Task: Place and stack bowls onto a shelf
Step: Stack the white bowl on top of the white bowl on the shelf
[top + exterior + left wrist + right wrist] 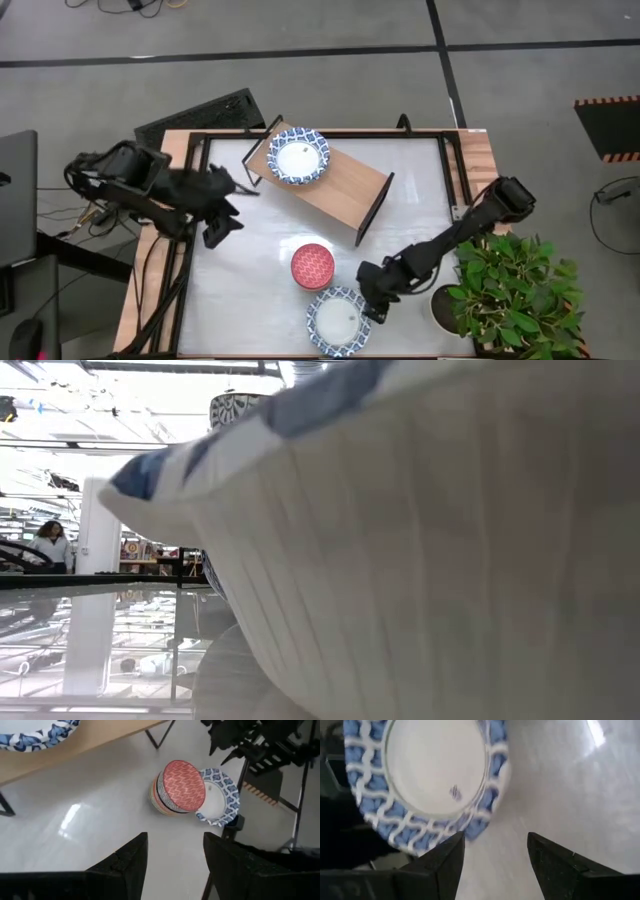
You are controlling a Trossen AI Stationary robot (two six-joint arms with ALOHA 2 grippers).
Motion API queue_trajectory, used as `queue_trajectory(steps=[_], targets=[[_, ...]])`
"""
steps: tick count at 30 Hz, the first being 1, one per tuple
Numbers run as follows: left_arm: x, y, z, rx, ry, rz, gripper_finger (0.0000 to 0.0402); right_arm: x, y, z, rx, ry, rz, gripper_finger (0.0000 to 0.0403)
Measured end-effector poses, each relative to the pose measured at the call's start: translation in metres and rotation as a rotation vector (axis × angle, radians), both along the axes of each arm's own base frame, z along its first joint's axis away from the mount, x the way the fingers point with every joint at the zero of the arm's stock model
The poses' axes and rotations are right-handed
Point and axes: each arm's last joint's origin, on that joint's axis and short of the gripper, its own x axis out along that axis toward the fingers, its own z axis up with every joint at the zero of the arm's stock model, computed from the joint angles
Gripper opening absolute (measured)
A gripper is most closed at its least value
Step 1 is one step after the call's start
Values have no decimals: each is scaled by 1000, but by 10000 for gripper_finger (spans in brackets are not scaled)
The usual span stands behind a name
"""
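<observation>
White blue-rimmed bowl (338, 321) at table's near edge; right gripper (374, 305) just beside, part open, empty. Left gripper (222, 232) open, empty.

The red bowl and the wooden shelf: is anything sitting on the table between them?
Nothing: in the high view, only bare white tabletop separates the red bowl from the shelf.
</observation>
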Motion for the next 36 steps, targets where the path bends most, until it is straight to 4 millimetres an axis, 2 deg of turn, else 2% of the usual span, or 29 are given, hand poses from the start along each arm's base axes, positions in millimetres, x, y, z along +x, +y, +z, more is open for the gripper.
queue_trajectory(steps=[4, 8, 12, 15, 22, 27, 29, 32, 36], targets=[[-4, -15, 1, 13, -32, 23, 176, -7, 9, -16, -67, 118, 11, 217], [-9, -27, 1, -5, -42, 27, 176, 1, 22, -30, 42, 148, 58, 192], [-13, -34, 2, -17, -53, 43, 176, 21, 35, -33, 123, 88, 115, 173], [-15, -37, 2, -8, -63, 45, 176, 44, 37, -22, 121, 15, 183, 161], [-15, -41, 1, -18, -65, 68, 176, 99, 18, 2, 73, -151, 310, 140], [-15, -46, 0, -12, -62, 51, 176, 123, 5, 1, 29, -192, 382, 132], [-14, -51, -2, 4, -56, 23, 176, 126, 3, 0, 22, -193, 393, 131], [-13, -68, -11, 41, -18, -78, 176, 125, 1, 3, 15, -186, 393, 131], [-9, -98, -39, 27, 99, -114, 176, 111, 4, 17, 6, -138, 393, 131]])
